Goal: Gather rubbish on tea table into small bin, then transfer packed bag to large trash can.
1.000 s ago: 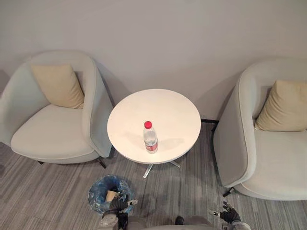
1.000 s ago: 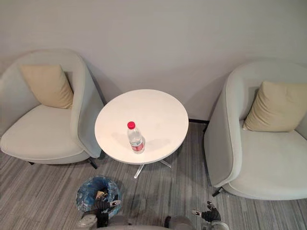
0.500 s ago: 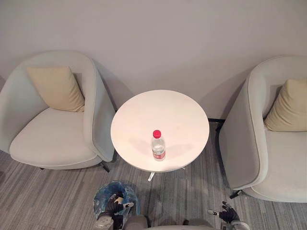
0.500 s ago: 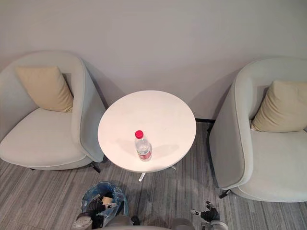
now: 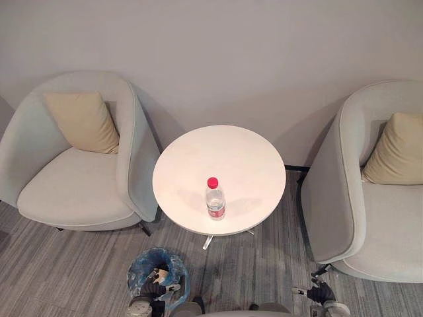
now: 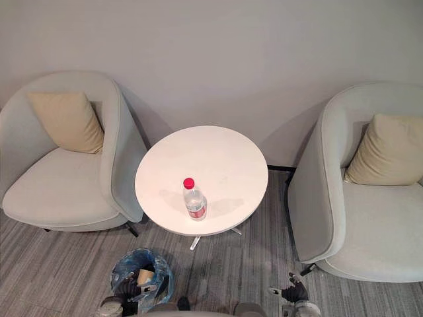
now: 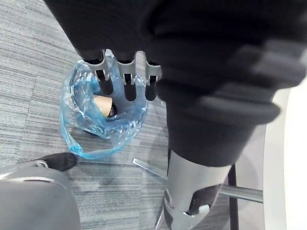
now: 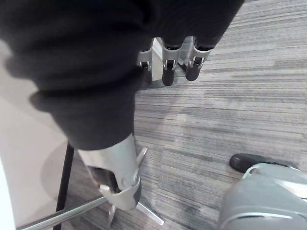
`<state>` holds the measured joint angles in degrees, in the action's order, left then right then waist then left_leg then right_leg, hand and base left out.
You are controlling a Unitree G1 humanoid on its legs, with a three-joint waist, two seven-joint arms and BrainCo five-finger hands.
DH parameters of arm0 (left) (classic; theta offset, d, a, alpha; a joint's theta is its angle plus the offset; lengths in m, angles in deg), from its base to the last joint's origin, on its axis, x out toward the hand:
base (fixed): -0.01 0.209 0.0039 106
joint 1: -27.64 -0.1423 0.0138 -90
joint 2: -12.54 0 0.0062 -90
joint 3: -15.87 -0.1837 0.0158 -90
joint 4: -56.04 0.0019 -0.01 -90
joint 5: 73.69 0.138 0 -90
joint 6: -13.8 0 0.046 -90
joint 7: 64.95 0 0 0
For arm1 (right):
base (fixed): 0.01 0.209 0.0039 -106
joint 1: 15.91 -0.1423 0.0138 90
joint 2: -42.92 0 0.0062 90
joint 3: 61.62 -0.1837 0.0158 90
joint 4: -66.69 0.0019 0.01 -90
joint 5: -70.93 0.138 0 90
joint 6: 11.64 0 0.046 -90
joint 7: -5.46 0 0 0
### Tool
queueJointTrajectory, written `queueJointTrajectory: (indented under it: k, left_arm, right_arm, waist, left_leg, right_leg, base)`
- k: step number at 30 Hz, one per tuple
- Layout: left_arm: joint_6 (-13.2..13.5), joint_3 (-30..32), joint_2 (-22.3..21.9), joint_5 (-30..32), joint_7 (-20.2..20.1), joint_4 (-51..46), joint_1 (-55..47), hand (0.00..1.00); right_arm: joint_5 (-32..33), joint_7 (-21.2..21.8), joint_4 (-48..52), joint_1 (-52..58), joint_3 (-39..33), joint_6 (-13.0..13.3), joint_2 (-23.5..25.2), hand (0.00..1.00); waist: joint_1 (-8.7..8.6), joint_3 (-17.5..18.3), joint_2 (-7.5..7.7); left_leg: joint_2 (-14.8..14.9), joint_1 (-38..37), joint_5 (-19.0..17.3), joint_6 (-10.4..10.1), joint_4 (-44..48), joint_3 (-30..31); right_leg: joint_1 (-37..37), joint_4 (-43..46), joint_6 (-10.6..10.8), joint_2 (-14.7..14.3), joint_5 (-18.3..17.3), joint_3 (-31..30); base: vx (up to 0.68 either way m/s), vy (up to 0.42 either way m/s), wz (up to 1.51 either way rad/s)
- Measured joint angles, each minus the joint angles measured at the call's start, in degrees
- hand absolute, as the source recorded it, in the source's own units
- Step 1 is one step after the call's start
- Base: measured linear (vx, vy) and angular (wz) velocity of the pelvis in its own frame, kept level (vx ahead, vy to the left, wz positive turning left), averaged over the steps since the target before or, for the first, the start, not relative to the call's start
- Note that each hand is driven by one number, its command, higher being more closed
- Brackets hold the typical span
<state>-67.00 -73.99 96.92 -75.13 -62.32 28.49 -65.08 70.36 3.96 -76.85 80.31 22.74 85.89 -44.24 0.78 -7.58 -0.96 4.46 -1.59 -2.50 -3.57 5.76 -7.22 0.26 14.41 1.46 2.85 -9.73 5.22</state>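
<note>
Grey wall, grey striped carpet [image 5: 66, 264]. Left armchair [image 5: 76, 195] with tan cushion [image 5: 82, 121]. Blue-bagged small bin [image 5: 136, 271] on the carpet, paper cup [image 7: 101, 101] inside. Left hand [image 7: 126, 76] over the bin, fingers straight, side by side, holding nothing. Round white tea table [image 5: 231, 155] with a red-capped bottle [image 5: 215, 200] upright near its front edge. Right hand [image 8: 167, 64] low over the carpet, fingers straight, empty. Right armchair [image 5: 347, 205].
</note>
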Motion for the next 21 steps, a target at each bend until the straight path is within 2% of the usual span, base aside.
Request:
queueJointTrajectory:
  k: [6,8,14,21]
  left_arm:
    - [0.2,0.0,1.5,-0.1,0.0,-3.7,-1.5,0.0]
    - [0.2,-0.1,1.6,-0.1,0.0,-5.2,-2.5,0.0]
    - [0.3,-1.3,1.5,-0.1,0.0,-7.2,-4.1,0.0]
    - [1.3,-3.1,0.8,-0.1,-0.1,-7.9,-4.5,0.0]
  right_arm:
    - [0.0,0.7,16.3,0.3,2.9,1.2,-3.9,0.0]
    - [0.0,1.1,21.1,-0.5,4.0,2.4,-5.4,0.0]
    - [0.0,1.9,28.7,-4.0,7.6,3.8,-7.4,0.0]
    - [0.0,3.0,30.4,-7.5,11.7,5.5,-8.9,0.0]
  waist:
    - [0.14,0.5,0.71]
    - [0.17,0.5,0.68]
    - [0.35,0.6,0.69]
    - [1.27,1.3,-0.12]
  left_leg:
    - [-1.1,0.2,0.4,0.5,-1.4,0.8]
    - [-1.5,0.3,0.5,0.6,-1.7,0.8]
    - [-1.6,0.7,0.4,0.6,-1.8,1.5]
    - [-1.5,0.8,0.4,0.6,-1.8,2.0]
  right_leg:
    - [0.0,-1.1,0.6,0.9,0.3,0.5]
    - [0.0,-1.6,0.8,1.1,0.4,0.5]
    - [-0.1,-2.2,0.8,1.1,0.5,0.6]
    - [-0.4,-2.3,0.6,0.9,0.6,0.8]
  base:
    - [0.01,0.024,0.06]
    - [0.06,0.021,0.01]
    - [0.05,-0.011,0.0]
    - [0.0,-0.011,0.01]
